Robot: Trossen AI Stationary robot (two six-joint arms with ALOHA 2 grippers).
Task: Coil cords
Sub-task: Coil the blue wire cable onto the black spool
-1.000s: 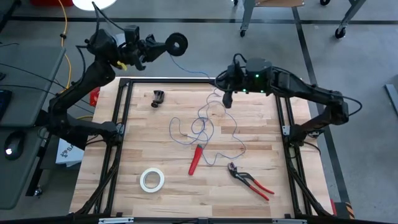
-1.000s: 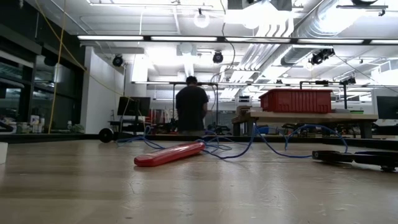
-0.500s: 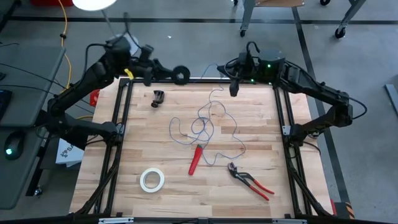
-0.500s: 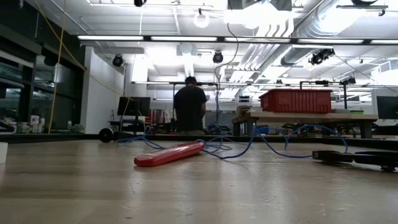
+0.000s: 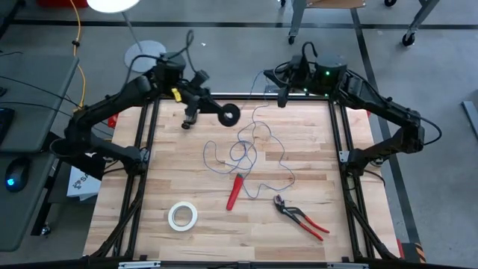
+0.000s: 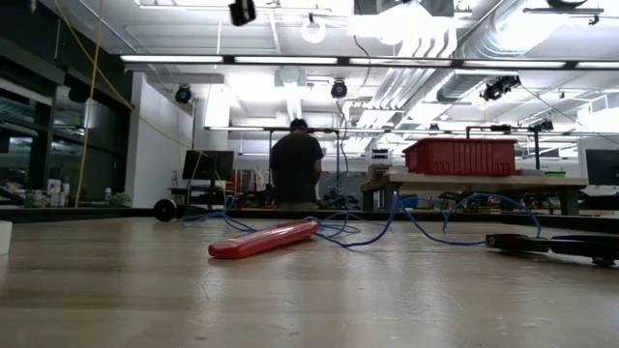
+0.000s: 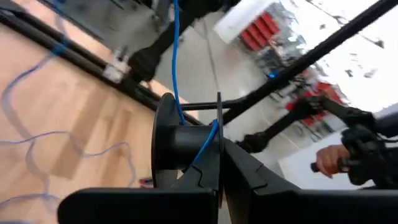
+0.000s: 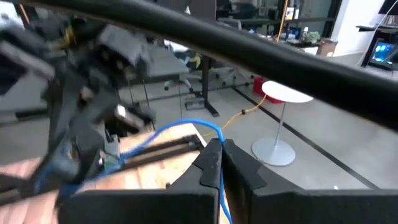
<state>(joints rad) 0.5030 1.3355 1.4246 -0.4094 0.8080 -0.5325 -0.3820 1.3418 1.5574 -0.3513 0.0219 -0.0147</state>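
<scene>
Upper left of the high view, the left tool (image 5: 213,110) grips a black spool (image 5: 230,114). Upper right, the right tool (image 5: 282,97) pinches the blue wire (image 5: 246,153) looping across the table (image 5: 149,194).

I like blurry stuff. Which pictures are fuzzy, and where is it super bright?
Right wrist view: the left arm is smeared, while the blue wire near the shut right gripper looks sharper. Left wrist view: the wooden table is soft and the room behind the spool glares white. Low view: ceiling lights blaze. High view: a white glare spot sits at the top edge.
</scene>
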